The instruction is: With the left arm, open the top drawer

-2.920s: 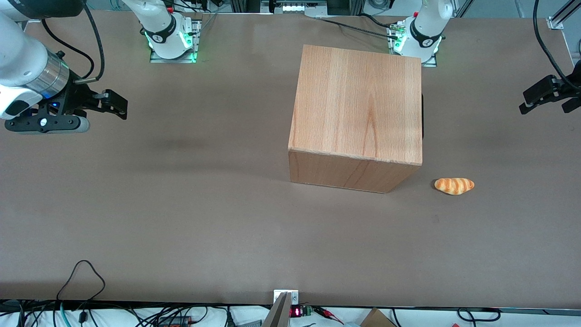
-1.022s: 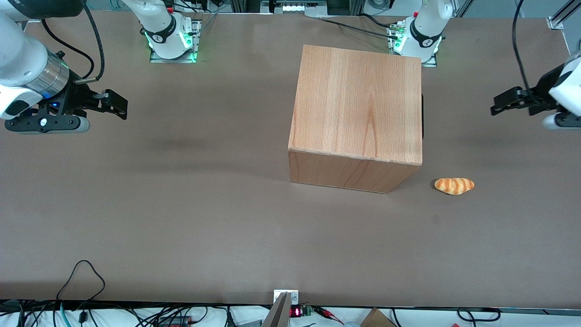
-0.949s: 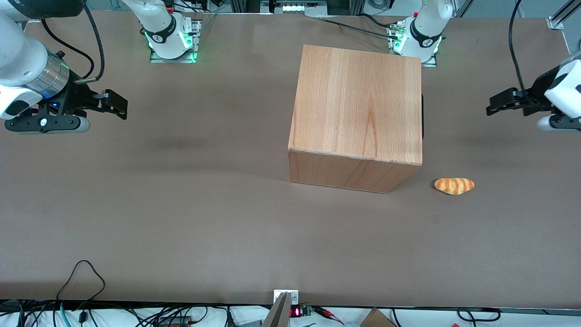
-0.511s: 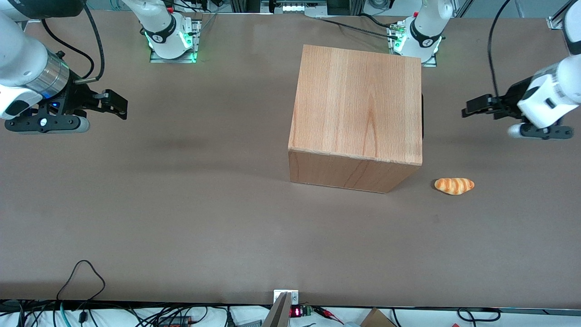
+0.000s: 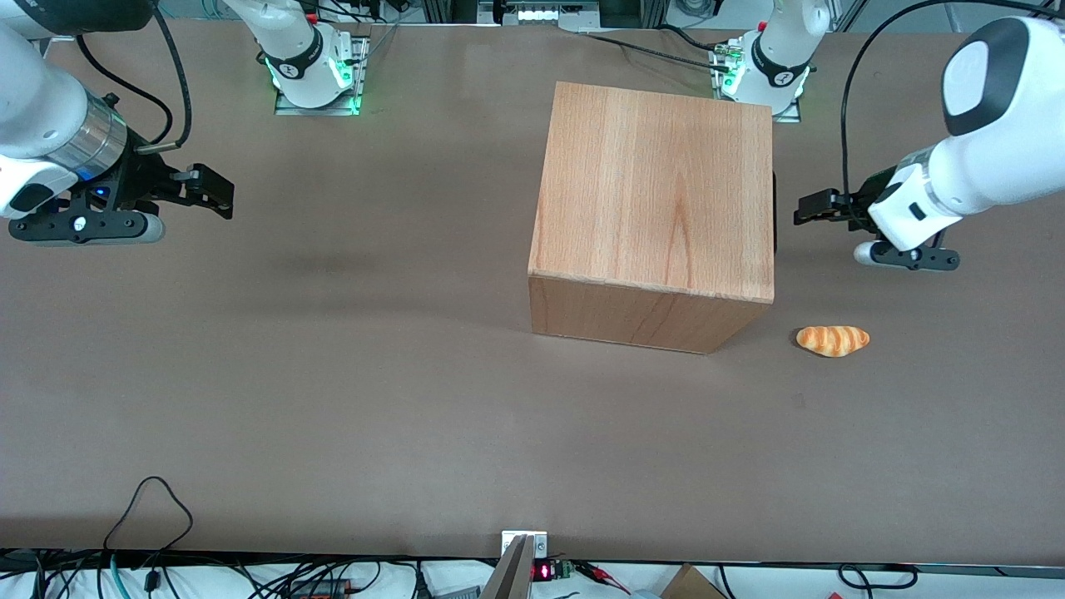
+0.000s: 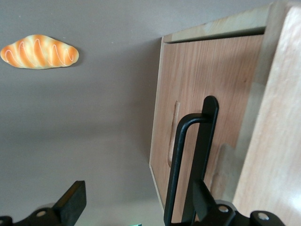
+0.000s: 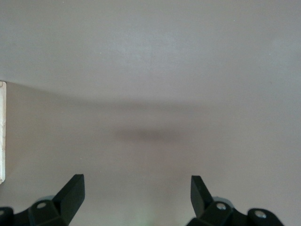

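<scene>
A white glossy left arm [image 5: 982, 175] holds its black two-finger claw [image 5: 805, 210] spread wide, near the big light-wood cabinet [image 5: 657, 191] on the brown tabletop [image 5: 333, 374]. The shut top drawer's [image 6: 207, 94] black elongated handle [image 6: 188, 160] faces it. This looks like the approach step; next, the claw likely must close around the handle.

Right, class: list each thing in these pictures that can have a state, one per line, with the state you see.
top drawer: shut, front panel flush with the cabinet.
black handle: not gripped.
pincer: open, in front of the drawer, short of the handle, empty.
left arm: reaching toward the cabinet's drawer face.
cabinet: upright on the table.
bread roll: lying on the table, untouched, nearer the front camera than the pincer.
</scene>
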